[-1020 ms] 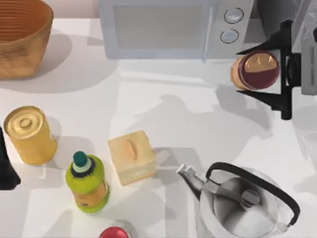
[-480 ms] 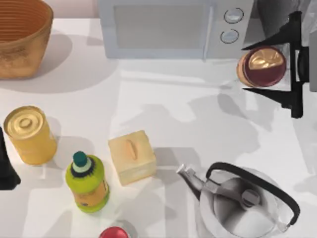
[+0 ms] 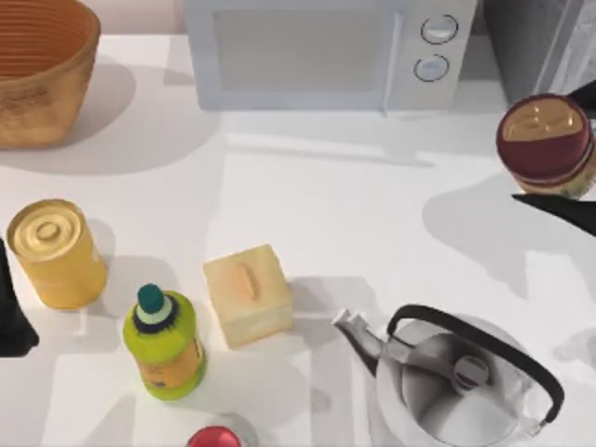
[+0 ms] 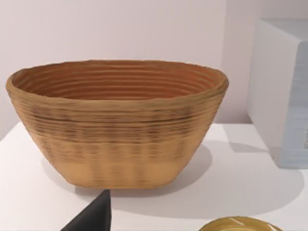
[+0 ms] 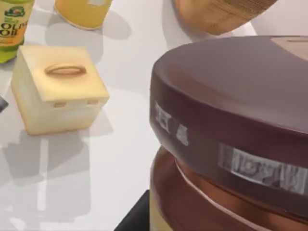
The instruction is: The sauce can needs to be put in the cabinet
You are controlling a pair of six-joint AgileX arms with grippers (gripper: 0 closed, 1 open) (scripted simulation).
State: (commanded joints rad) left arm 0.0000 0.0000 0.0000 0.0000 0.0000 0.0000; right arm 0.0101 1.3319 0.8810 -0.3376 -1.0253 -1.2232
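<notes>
Your right gripper (image 3: 573,144) grips the sauce can (image 3: 545,146) between its fingers, raised, with the cabinet (image 3: 540,42) just beyond it. Your left gripper (image 3: 11,321) sits parked; whether it's open, you cannot tell.

Overhead view, two close wrist views

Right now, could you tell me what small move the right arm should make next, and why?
Probably carry the sauce can a little farther toward the cabinet at the table's far right corner. The right pincer holds the can lifted just in front of it, beside the microwave.
</notes>
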